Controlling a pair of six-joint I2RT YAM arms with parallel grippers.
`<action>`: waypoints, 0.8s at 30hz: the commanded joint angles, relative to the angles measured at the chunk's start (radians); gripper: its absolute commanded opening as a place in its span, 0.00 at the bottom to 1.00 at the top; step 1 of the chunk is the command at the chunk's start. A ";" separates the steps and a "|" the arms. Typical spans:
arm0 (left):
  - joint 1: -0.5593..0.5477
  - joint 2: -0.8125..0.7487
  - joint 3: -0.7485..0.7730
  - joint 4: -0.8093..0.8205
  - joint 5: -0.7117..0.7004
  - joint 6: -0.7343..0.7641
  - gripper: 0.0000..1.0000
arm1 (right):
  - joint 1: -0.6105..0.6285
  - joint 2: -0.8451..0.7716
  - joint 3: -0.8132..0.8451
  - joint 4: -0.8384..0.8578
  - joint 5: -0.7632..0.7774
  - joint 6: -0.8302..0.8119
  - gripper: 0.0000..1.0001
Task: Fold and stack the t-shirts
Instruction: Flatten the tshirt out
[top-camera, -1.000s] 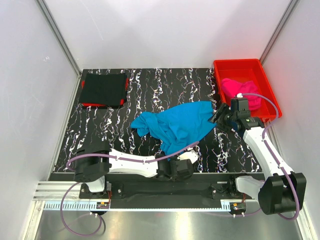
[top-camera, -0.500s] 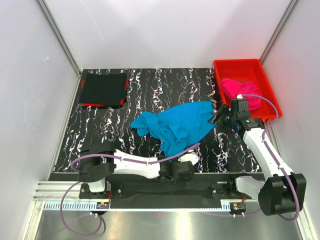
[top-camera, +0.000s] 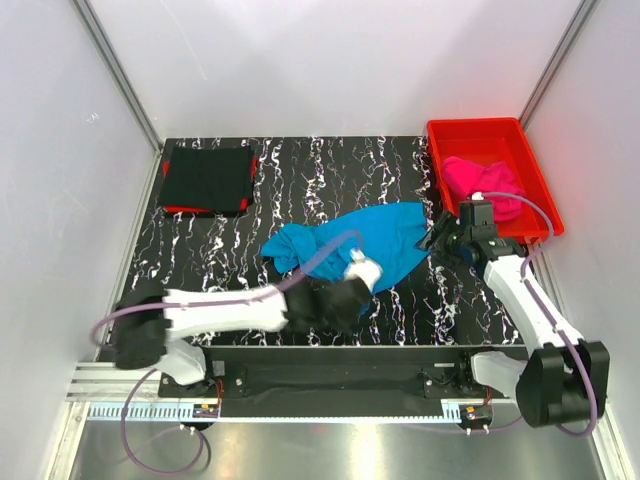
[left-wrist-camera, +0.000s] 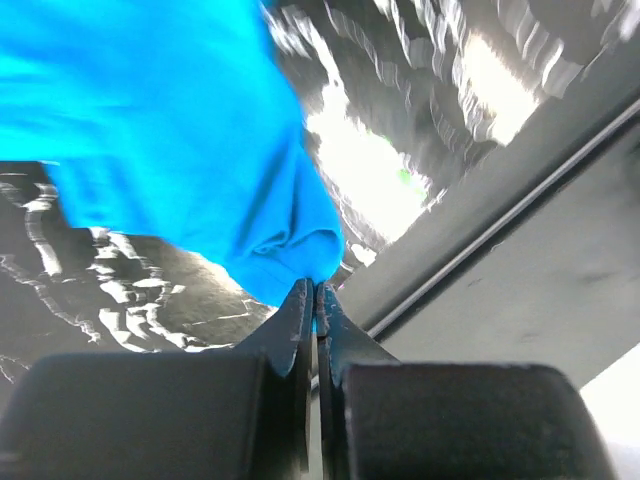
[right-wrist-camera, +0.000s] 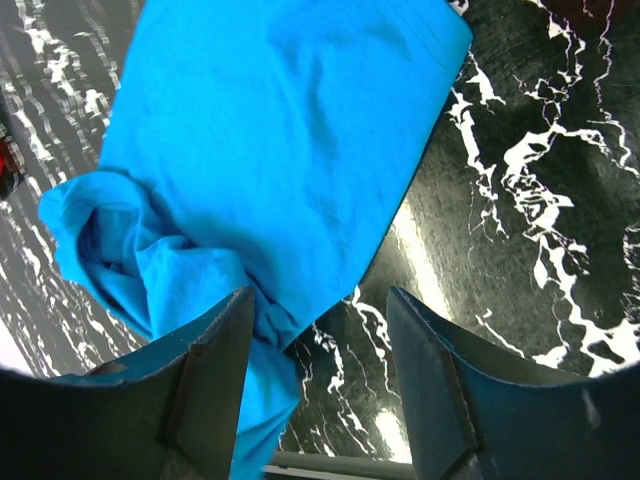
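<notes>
Turquoise t-shirt (top-camera: 355, 245) lies crumpled in the middle of the black marbled worktop (top-camera: 330, 165), not yet spread flat. At its lower edge, the left gripper (left-wrist-camera: 315, 288) is pinched fully closed on a fold of the blue cloth. I'd guess it means to draw that corner out so the shirt can be flattened. The right gripper (right-wrist-camera: 318, 300) hovers over the shirt's right edge with its jaws wide apart and nothing in them, seemingly placed to take the opposite side. At the upper left, the black t-shirt (top-camera: 208, 178) sits folded square, likely the base of the stack. The pink t-shirt (top-camera: 482, 178) lies bunched in the red bin (top-camera: 470, 126) at the upper right, not yet folded.
</notes>
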 joint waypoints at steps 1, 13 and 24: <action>0.160 -0.211 0.030 -0.017 0.138 -0.121 0.00 | -0.005 0.066 -0.003 0.066 0.015 0.026 0.62; 0.961 -0.592 -0.038 -0.170 0.409 -0.150 0.00 | 0.021 0.272 0.028 0.186 0.015 0.062 0.58; 1.156 -0.606 -0.119 -0.176 0.451 -0.100 0.00 | 0.063 0.417 0.011 0.205 0.092 0.015 0.62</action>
